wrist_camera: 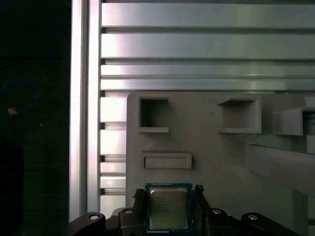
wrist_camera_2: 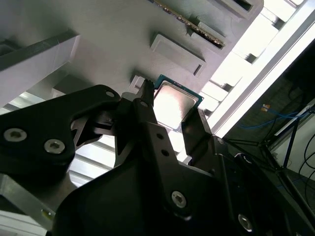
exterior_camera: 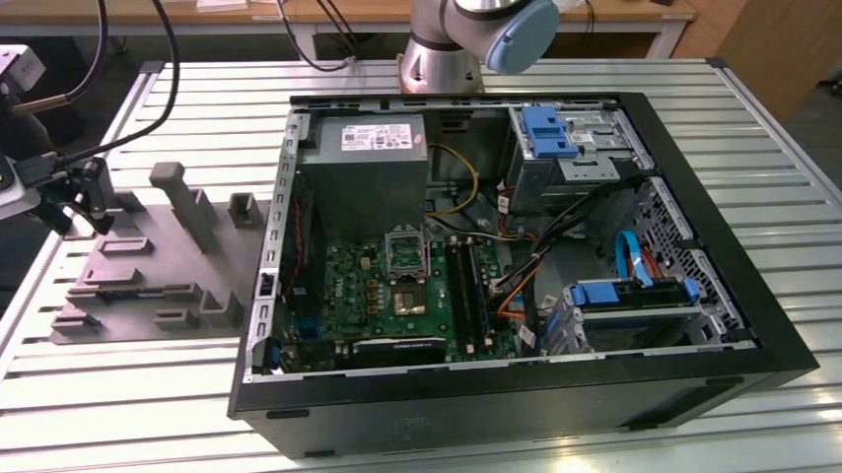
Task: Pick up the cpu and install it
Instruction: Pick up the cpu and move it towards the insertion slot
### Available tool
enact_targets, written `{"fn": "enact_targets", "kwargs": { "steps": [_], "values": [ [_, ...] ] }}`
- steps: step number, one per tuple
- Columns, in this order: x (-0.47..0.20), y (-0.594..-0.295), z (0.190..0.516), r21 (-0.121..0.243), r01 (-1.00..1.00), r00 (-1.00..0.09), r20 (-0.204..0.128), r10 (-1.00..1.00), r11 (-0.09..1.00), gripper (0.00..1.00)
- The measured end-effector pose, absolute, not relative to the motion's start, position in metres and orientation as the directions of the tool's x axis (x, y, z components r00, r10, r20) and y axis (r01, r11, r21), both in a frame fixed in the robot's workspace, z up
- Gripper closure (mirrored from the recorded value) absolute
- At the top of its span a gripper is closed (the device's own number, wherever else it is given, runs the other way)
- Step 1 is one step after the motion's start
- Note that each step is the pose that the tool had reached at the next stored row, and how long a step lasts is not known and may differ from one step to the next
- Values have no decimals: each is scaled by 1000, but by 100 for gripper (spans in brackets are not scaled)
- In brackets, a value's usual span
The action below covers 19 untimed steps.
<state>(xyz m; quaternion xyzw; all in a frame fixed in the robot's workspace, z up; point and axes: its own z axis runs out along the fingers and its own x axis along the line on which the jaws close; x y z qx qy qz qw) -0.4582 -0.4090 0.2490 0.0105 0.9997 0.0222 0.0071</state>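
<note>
The cpu (wrist_camera: 168,207), a small square chip with a silvery lid and a greenish rim, sits between my gripper's (wrist_camera: 169,204) two dark fingers in both wrist views. The fingers (wrist_camera_2: 147,101) press against two opposite edges of the cpu (wrist_camera_2: 174,102). It is held just over the grey parts fixture (wrist_camera: 216,157). In the exterior view my gripper (exterior_camera: 77,209) is at the far left, over the left end of the fixture (exterior_camera: 145,266). The socket frame (exterior_camera: 404,258) lies on the green motherboard inside the open computer case (exterior_camera: 711,370).
The fixture has raised posts (exterior_camera: 177,187) and rectangular pockets (wrist_camera: 153,114). Cables (exterior_camera: 145,108) hang near the gripper. The case holds a grey power supply (exterior_camera: 369,168), blue drive brackets (exterior_camera: 629,294) and loose wires. The slatted table's edge (wrist_camera: 86,123) runs close to the fixture.
</note>
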Motion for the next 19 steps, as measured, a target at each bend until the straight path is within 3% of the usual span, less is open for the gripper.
{"fn": "enact_targets", "kwargs": {
  "steps": [19],
  "values": [
    [-458,-409,254,44,21,-1000,-14,21,999,53]
  ]
}}
